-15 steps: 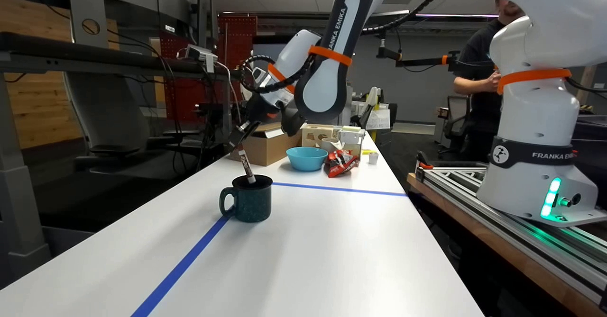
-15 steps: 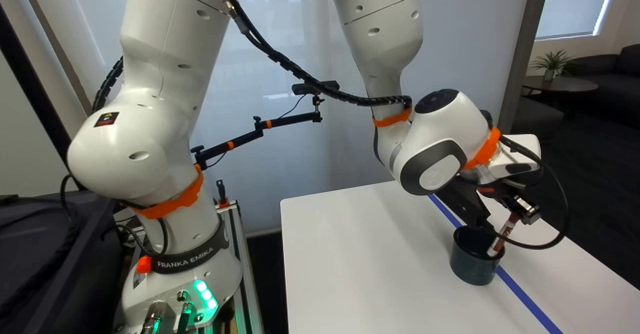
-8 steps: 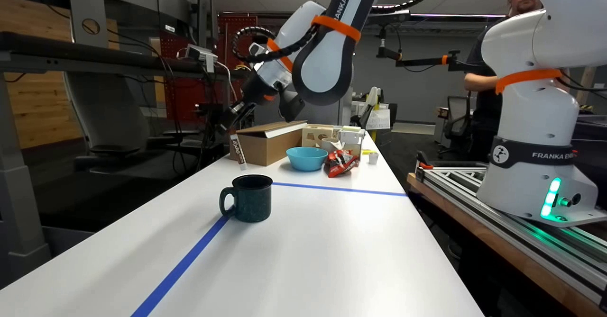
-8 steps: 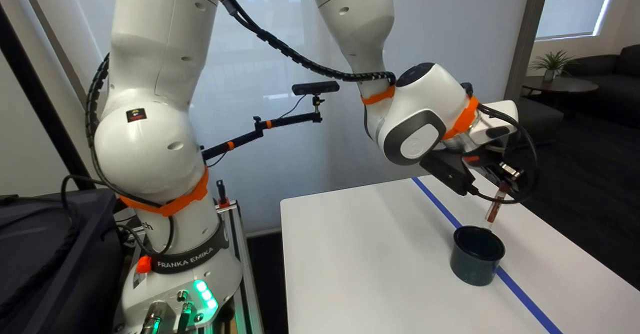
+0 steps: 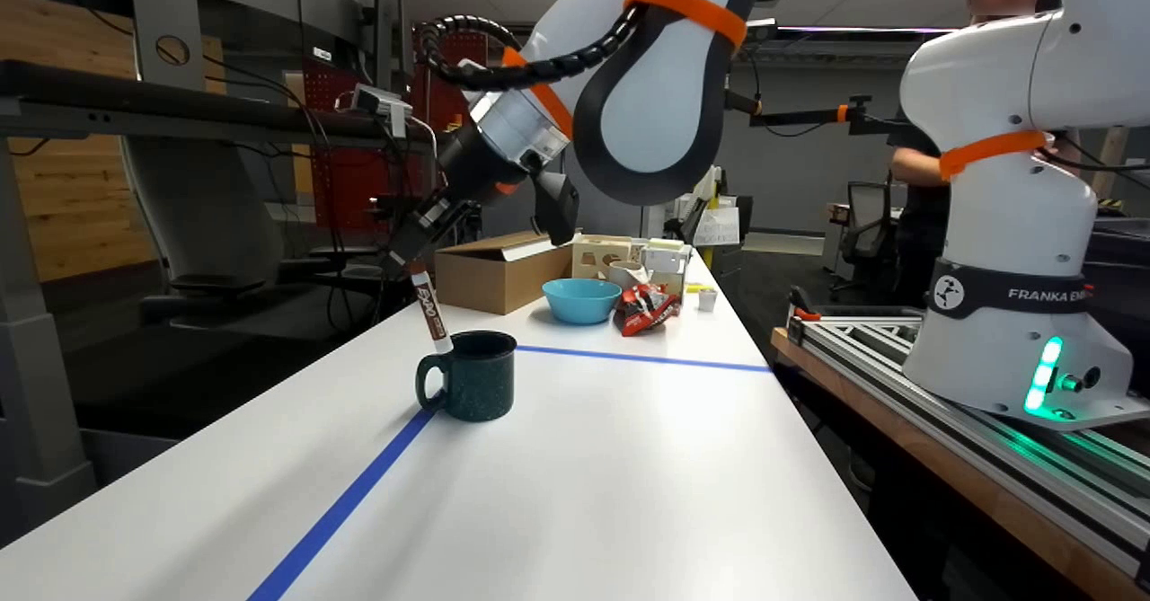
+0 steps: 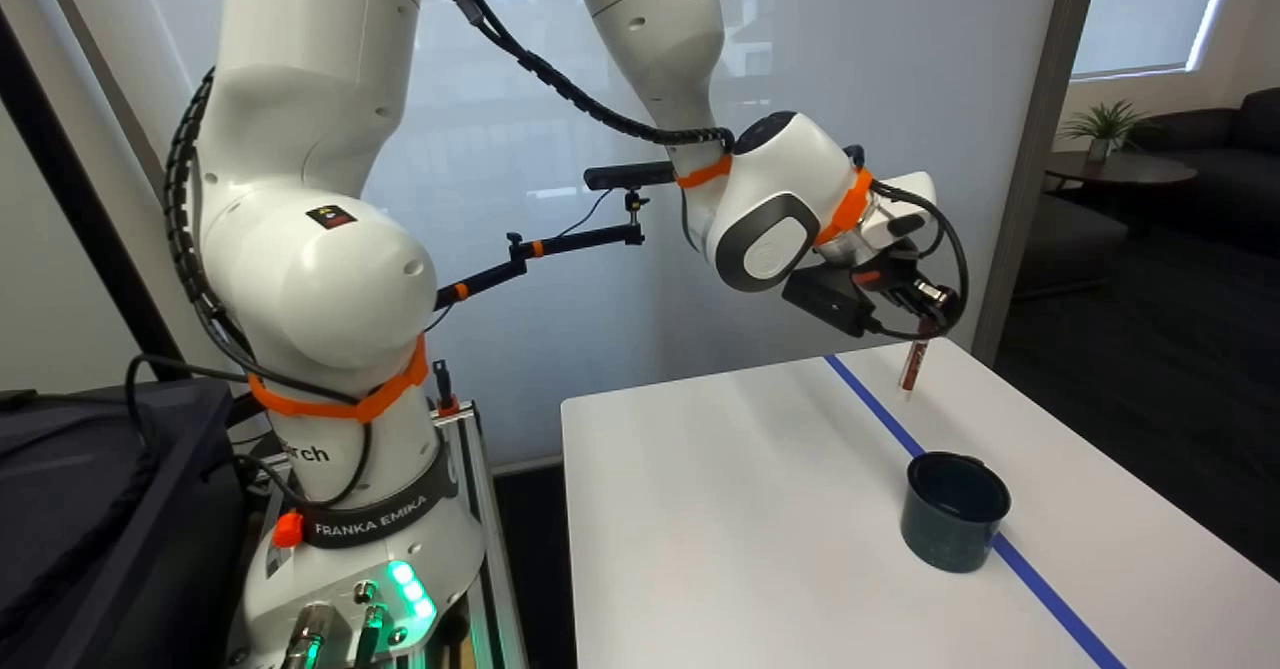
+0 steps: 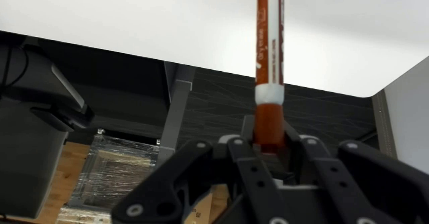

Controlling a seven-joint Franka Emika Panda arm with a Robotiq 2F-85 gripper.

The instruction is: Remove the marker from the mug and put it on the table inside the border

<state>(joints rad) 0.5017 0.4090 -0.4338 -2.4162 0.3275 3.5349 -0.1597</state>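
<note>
The end effector (image 7: pixel 269 133) is clamped on the marker (image 7: pixel 270 36), pinching its red top end so that the body hangs free below, slightly tilted. Holding it that high probably suits lifting from a mug and leaves the lower end ready to meet a surface (though an end pinch may let it swing on contact). The marker is out of the mug (image 6: pixel 955 524) and in the air, well apart from it in an exterior view; which side of the blue tape (image 6: pixel 1052 599) it hangs over, I cannot tell. The mug stands upright on the desk (image 6: pixel 700 519), mostly on the robot's side of that line, handle reaching over the strip. Setting down inside the border likely means that same side. The bowl (image 5: pixel 582 303) and cardboard box (image 5: pixel 503 279) sit beyond a crossing strip, presumably parked out of the way.
</note>
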